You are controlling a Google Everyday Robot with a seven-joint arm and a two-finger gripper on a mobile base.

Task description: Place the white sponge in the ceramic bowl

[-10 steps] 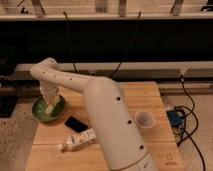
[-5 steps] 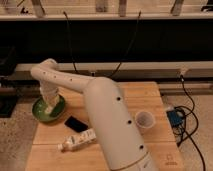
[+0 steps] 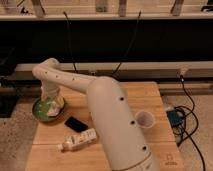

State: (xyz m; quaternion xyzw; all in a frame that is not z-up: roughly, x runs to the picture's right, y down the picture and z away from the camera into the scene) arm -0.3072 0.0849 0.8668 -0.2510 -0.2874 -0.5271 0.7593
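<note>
The green ceramic bowl (image 3: 36,110) sits at the left edge of the wooden table (image 3: 145,95). My arm reaches out to the left and bends down over it. My gripper (image 3: 50,102) hangs right over the bowl, its tip down inside the rim. A whitish block, the white sponge (image 3: 55,106), shows at the gripper's tip inside the bowl. I cannot tell whether it is held or lying in the bowl.
A black phone (image 3: 76,123) lies just right of the bowl. A white labelled bottle (image 3: 79,140) lies on its side near the front. A small white cup (image 3: 145,119) stands at the right. A blue device with cables (image 3: 175,117) sits off the table's right edge.
</note>
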